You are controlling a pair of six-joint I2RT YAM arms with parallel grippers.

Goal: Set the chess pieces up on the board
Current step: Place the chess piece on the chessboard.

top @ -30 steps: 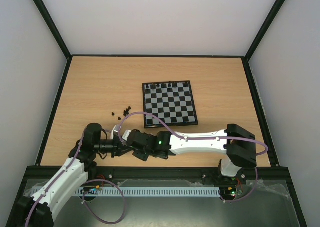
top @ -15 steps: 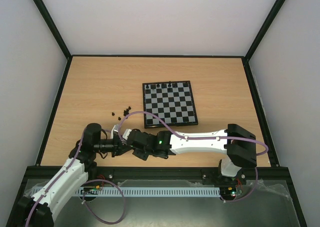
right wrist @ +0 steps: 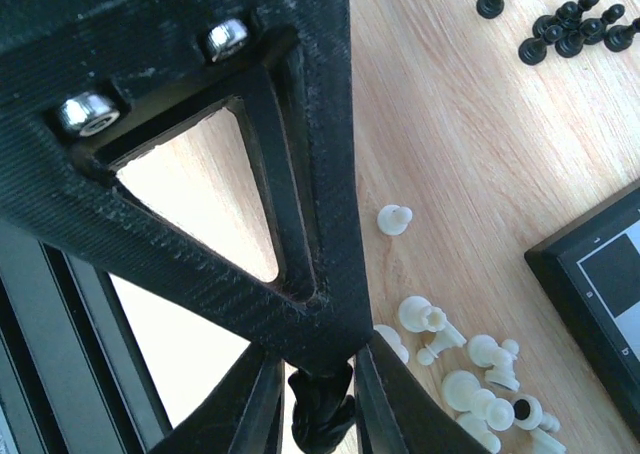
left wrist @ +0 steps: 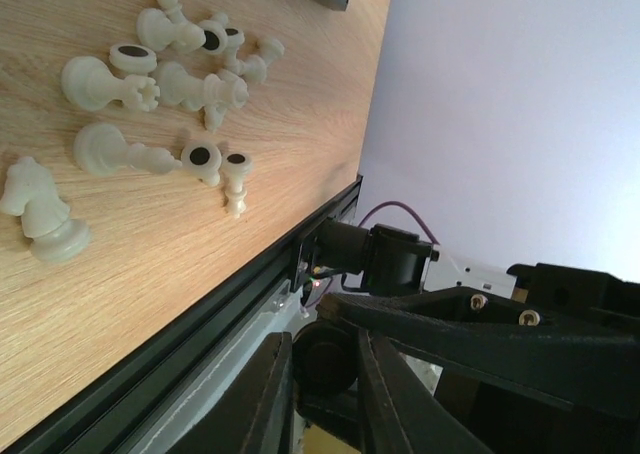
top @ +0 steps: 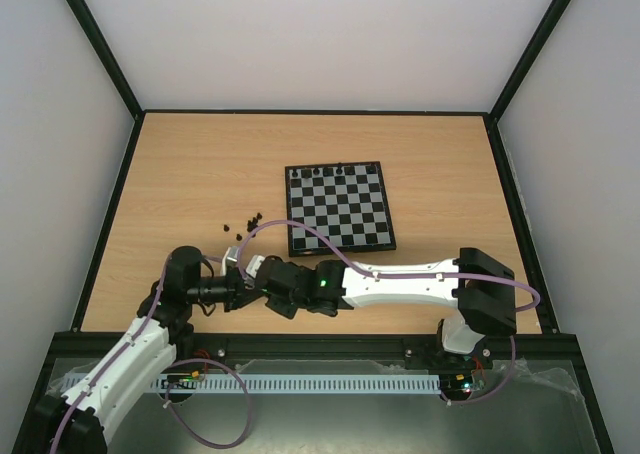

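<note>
Left gripper (left wrist: 322, 352): its 2 fingers (left wrist: 270, 399) stood narrow, closed on a small black piece (left wrist: 325, 362) at the bottom centre of the left wrist view.
Right gripper (right wrist: 318, 394): also narrow, with the same black piece (right wrist: 320, 416) pinched between its fingers at the bottom of the right wrist view; a finger of the left gripper reached down to it from the upper left.
Meeting place: lower left of the top view, over the table (top: 200, 164), near its front edge.
Board (top: 338, 209): lay flat at centre frame, right of and above both grippers.
Black pieces on board (top: 318, 172): a few stood along its far row.
Loose black pieces (top: 246, 221): clustered just left of the board.
White pieces (left wrist: 170, 84): lay toppled on the wood, upper left of the left wrist view.
</note>
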